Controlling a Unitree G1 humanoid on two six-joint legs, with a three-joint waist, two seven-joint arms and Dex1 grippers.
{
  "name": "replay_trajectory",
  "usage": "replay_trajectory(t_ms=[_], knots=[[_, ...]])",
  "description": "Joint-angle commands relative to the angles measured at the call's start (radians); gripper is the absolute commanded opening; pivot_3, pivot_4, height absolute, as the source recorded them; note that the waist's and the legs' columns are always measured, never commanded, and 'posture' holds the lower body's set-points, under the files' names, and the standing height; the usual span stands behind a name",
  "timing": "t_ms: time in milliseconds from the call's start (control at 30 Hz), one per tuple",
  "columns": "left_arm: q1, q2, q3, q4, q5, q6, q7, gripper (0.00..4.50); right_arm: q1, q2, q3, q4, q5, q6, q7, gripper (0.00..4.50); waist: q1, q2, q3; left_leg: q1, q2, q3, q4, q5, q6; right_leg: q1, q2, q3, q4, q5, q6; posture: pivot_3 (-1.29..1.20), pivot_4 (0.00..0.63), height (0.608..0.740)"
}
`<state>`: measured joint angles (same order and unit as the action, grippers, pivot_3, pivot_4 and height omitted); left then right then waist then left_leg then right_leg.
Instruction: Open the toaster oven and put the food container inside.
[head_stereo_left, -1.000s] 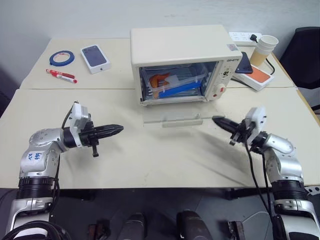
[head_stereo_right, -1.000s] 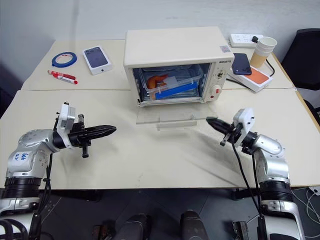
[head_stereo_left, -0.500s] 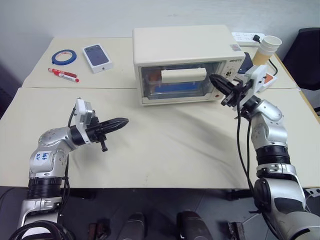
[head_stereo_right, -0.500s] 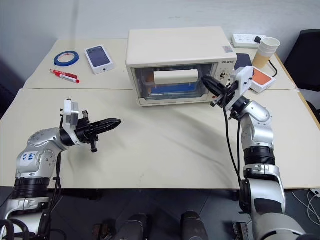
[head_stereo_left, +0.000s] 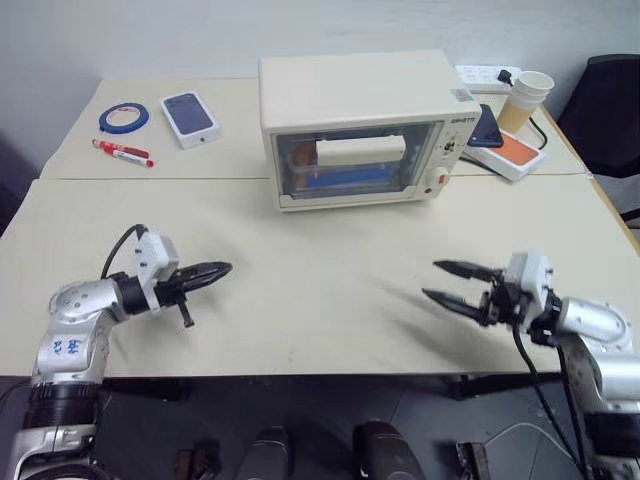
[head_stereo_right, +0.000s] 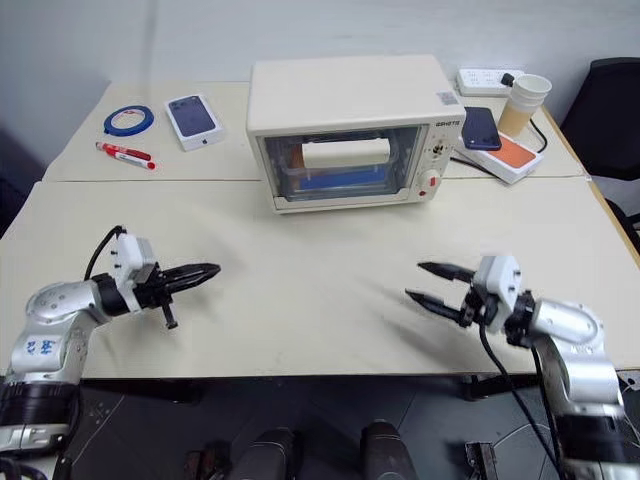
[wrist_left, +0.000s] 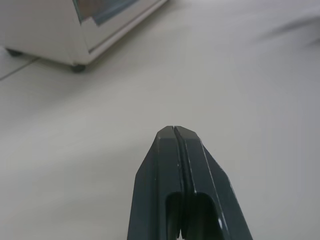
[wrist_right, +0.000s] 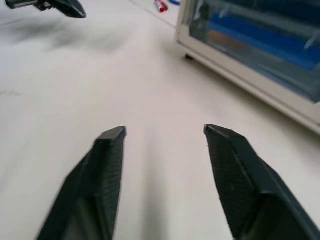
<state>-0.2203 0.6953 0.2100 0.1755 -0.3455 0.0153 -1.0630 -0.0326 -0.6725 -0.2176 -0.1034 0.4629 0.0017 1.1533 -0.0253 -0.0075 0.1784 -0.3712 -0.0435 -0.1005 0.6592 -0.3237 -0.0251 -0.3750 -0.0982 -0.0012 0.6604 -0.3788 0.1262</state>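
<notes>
While toaster oven (head_stereo_left: 360, 130) door shut | L pincer (head_stereo_left: 222, 269) closed, empty | R pincer (head_stereo_left: 438, 281) wide, empty

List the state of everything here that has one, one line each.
toaster oven: door shut
food container: inside the oven, behind the glass
left gripper: jaws shut, empty
right gripper: jaws open, empty
paper cup: upright
red marker: lying flat, capped

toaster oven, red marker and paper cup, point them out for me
toaster oven (head_stereo_left: 355, 92), left eye view, cream top panel
red marker (head_stereo_left: 122, 152), left eye view, middle of barrel
paper cup (head_stereo_left: 526, 96), left eye view, side wall
</notes>
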Motion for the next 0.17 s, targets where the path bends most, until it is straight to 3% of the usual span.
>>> replay_trajectory(t_ms=[33, 100, 167], knots=[[0.043, 0.002, 0.033, 0.007, 0.019, -0.096, 0.021, 0.00, 0.069, -0.004, -0.047, -0.058, 0.000, -0.062, -0.011, 3.75, 0.001, 0.000, 0.000, 0.000, 0.000, 0.000, 0.000, 0.000, 0.000, 0.000, 0.000, 0.001, 0.000, 0.000, 0.000, 0.00, 0.150, 0.740], [0.061, -0.011, 0.034, 0.002, 0.021, -0.123, 0.038, 0.00, 0.092, -0.002, -0.048, -0.042, -0.016, -0.090, -0.015, 4.30, 0.002, 0.000, 0.000, 0.000, 0.000, 0.000, 0.000, 0.000, 0.000, 0.000, 0.000, 0.001, 0.000, 0.000, 0.000, 0.00, 0.150, 0.740], [0.064, -0.015, 0.033, -0.020, -0.007, -0.108, 0.034, 0.00, 0.087, 0.003, -0.050, -0.023, -0.013, -0.099, -0.027, 4.43, 0.002, 0.000, 0.000, 0.000, 0.000, 0.000, 0.000, 0.000, 0.000, 0.000, 0.000, 0.002, 0.000, 0.000, 0.000, 0.00, 0.150, 0.740]])
